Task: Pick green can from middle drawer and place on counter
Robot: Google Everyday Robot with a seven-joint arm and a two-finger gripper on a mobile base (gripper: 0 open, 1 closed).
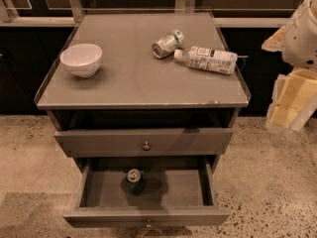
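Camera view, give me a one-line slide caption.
Green can stands in the open middle drawer; bowl, paler can and bottle on the counter; hand hangs right of the counter.

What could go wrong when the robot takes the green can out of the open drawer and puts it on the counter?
1. The green can stands toward the back of the drawer, close under the closed drawer front; the gripper, out at the right, might hit that front.
2. On the counter, the lying can and bottle could roll if bumped.
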